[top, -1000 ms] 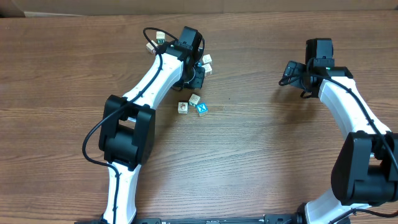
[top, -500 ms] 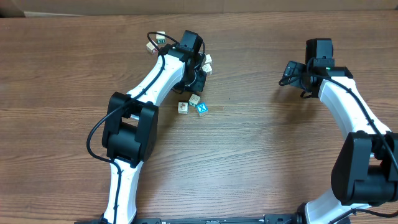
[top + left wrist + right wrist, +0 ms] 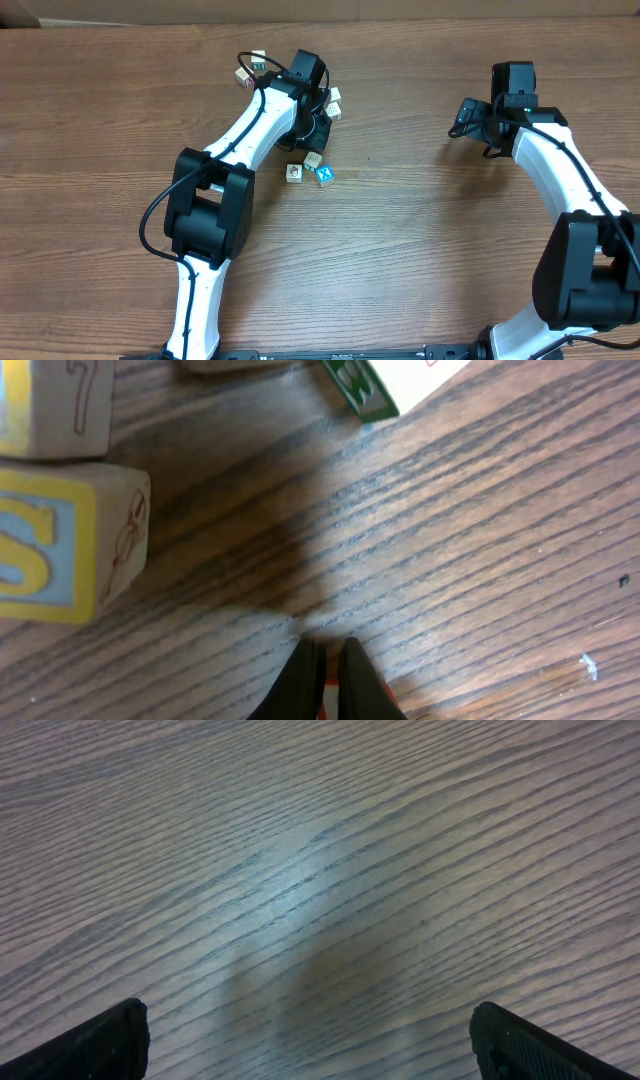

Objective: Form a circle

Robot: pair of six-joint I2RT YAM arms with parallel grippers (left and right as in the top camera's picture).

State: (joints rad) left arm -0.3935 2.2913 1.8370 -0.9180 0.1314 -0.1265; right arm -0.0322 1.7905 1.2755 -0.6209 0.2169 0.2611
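A small cluster of three cubes [image 3: 311, 168] lies mid-table: two white-faced and one bright blue-faced [image 3: 325, 175], set close together. My left gripper [image 3: 317, 133] hovers just behind the cluster, shut and holding nothing. In the left wrist view its tips [image 3: 326, 662] are pressed together right at a red-edged cube. A blue-and-yellow lettered cube [image 3: 62, 542] lies to their upper left and a green-lettered cube [image 3: 395, 382] at the top edge. My right gripper [image 3: 468, 118] stands open far to the right, over bare wood [image 3: 315, 1042].
Two loose cubes [image 3: 333, 103] lie beside the left wrist on its right. Two more [image 3: 250, 67] lie at the back left, near the arm's cable. A third cube [image 3: 55, 405] shows at the left wrist view's top left.
The left arm has come down slightly in the last second and is still moving slowly. The cubes and the right arm have not moved.
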